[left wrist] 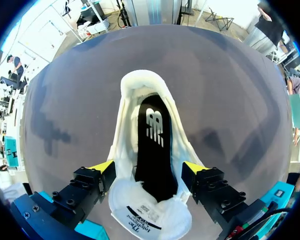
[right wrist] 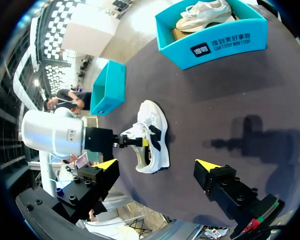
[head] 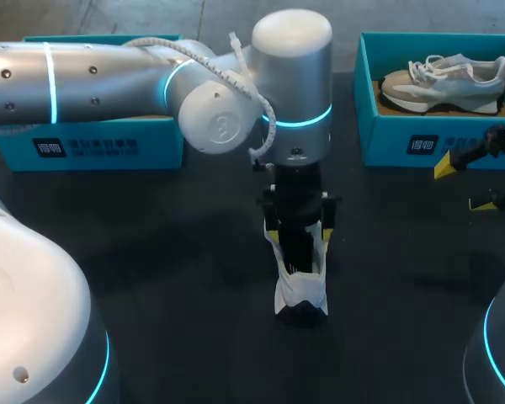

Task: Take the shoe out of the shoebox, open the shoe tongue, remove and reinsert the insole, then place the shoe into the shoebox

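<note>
A white shoe (head: 301, 290) stands on the dark table's middle, its tongue folded back. In the left wrist view the shoe (left wrist: 127, 150) is wide open and a black insole (left wrist: 152, 145) with a white logo lies inside. My left gripper (head: 299, 237) points straight down over it. Its fingers (left wrist: 104, 167) stand open on either side of the shoe, and I cannot see them pressing it. My right gripper (head: 465, 187) hangs open and empty at the right, well apart from the shoe (right wrist: 152, 137).
A teal shoebox (head: 404, 139) at the back right holds a second, beige shoe (head: 442, 82). Another teal box (head: 93, 147) stands at the back left, partly hidden behind my left arm.
</note>
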Motion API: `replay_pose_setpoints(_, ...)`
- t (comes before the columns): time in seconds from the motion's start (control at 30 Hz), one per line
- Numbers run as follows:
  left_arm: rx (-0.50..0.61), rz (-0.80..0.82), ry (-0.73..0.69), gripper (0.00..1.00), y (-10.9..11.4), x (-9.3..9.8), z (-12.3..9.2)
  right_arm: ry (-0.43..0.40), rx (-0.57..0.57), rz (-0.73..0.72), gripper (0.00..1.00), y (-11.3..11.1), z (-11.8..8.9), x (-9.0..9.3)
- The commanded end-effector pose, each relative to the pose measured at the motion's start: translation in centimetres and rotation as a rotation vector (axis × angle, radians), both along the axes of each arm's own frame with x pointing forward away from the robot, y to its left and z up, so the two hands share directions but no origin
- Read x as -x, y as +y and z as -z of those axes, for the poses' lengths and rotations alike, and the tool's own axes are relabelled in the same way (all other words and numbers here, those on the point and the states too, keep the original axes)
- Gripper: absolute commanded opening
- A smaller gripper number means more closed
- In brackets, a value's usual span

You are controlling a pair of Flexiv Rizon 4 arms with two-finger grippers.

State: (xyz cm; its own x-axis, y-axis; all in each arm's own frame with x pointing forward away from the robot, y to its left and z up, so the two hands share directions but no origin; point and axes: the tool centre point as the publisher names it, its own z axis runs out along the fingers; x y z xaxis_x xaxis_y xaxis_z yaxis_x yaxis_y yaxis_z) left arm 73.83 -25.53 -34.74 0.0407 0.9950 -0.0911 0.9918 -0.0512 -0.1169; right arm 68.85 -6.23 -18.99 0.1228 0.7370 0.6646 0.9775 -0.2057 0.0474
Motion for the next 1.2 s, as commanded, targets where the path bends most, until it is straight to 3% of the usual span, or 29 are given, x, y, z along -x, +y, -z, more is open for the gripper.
replay_pose_setpoints(0.03,0.003,-0.002,-0.006,0.88,0.5,-0.1,-0.5,0.001,0.004,0.002,1.0,0.1,0.0,0.0)
replay_pose_setpoints(0.37,0.005,-0.023,-0.02,0.87,0.9,-0.7,-1.5,0.001,0.004,0.002,1.0,0.1,0.0,0.0)
replay_pose_setpoints(0.93,0.026,-0.037,-0.082,0.9,2.1,-1.4,-5.5,0.001,0.004,0.002,1.0,0.1,0.0,0.0)
replay_pose_setpoints(1.2,0.05,-0.079,-0.115,0.9,2.7,-3.5,-7.1,0.001,0.004,0.002,1.0,0.1,0.0,0.0)
